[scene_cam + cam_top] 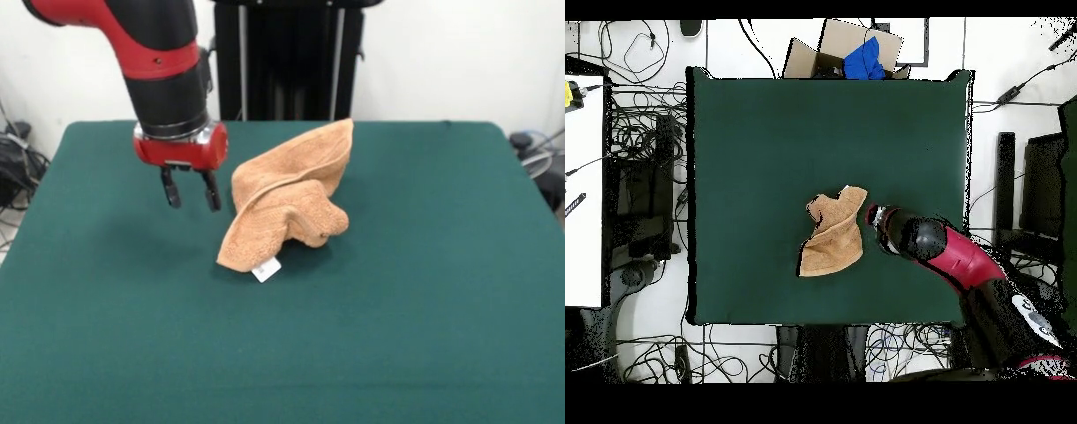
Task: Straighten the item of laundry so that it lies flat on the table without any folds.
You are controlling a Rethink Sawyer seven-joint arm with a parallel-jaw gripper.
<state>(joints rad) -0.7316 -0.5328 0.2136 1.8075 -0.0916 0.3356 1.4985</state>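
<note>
Front view: towel sits crumpled near the middle of the green table, bunched and folded over itself, one flap raised toward the pedestal side, underside and inner folds hidden. Small white tag sticks out at the towel corner nearest the camera. Gripper hangs just beside the towel, on the picture-left of it, apart from the cloth; its two dark fingers are spread with a gap between them, nothing held, tips above the felt. Arm upper part is cut off by the top edge. Table's near edge is cut off at the bottom; wide bare felt all round the towel, most of it on the camera side and to the picture-right. Overhead view: towel lies close to table centre, well clear of every table edge, outline irregular, a notch on its top side. Gripper sits just right of the towel here, fingers hidden under the wrist body, so spread not readable from above. Arm runs off toward the bottom right corner. Woven bands hard to make out, tag too small to see here.
</note>
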